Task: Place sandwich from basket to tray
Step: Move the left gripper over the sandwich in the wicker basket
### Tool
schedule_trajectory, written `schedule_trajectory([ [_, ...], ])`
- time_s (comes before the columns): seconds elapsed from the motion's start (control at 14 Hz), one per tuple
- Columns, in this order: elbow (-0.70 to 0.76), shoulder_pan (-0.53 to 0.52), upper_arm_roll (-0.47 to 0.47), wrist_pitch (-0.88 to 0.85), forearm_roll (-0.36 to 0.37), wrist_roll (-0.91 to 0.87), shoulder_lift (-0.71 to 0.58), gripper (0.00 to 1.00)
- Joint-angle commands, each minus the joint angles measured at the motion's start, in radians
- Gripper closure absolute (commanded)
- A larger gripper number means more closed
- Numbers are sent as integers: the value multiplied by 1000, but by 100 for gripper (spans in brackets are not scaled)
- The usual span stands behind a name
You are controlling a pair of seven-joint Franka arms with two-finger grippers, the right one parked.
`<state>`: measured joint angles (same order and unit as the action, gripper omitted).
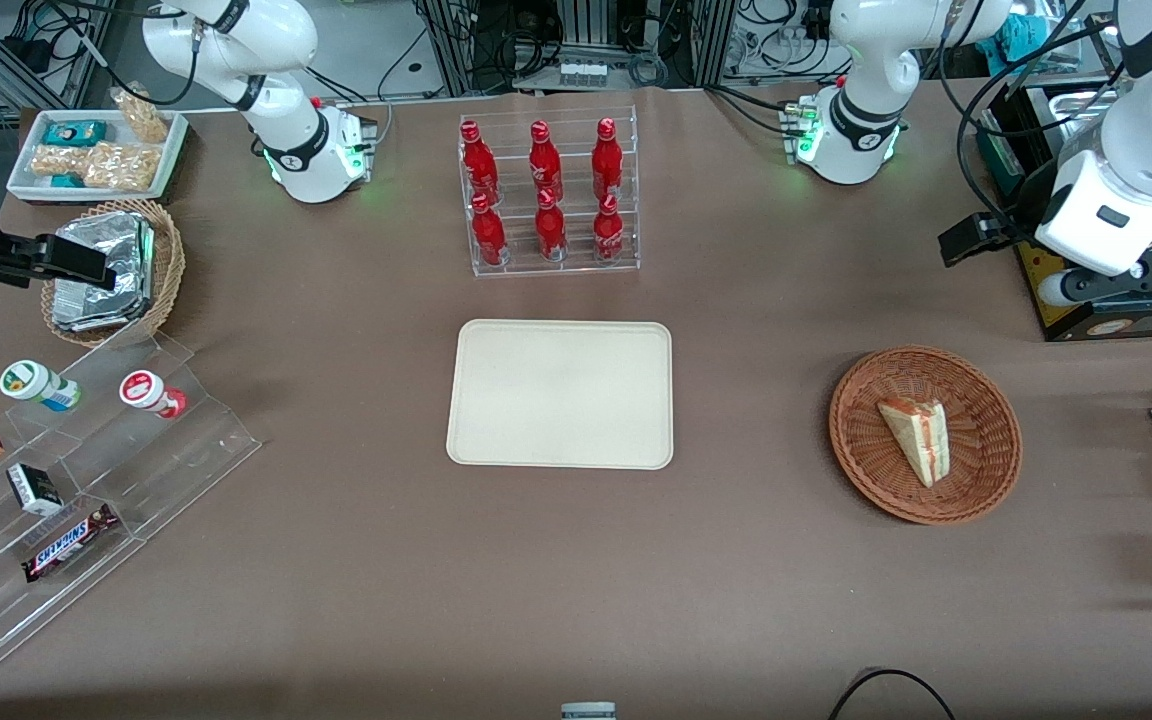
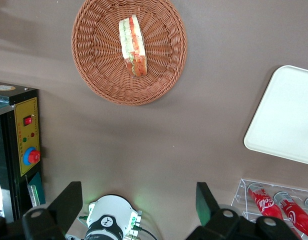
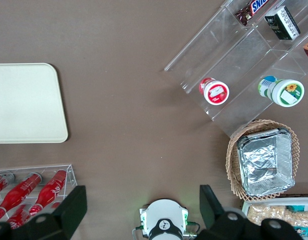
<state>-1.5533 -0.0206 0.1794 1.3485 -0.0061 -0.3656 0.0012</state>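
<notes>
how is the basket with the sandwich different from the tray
The basket is round, reddish-brown woven wicker; the tray is a smooth cream rectangle with rounded corners. The basket holds the sandwich, while the tray holds nothing. The basket lies toward the working arm's end, the tray mid-table. Both are shallow and sit flat. The gripper hangs above the table, jaws open.

My gripper (image 2: 138, 205) shows fingertips only; the tray (image 2: 286, 117) and bottle rack (image 2: 279, 202) are cut by the frame edge.
</notes>
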Motion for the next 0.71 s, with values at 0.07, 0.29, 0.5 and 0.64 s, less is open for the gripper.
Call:
schedule_trajectory([
  [0.07,7,-16,14,-15,-6,-10,-1,0],
  [0.29,30,-22,11,-18,0,-16,19,0],
  [0.5,18,-32,3,-49,9,-19,34,0],
  [0.64,7,-62,-9,-57,12,-19,66,0],
])
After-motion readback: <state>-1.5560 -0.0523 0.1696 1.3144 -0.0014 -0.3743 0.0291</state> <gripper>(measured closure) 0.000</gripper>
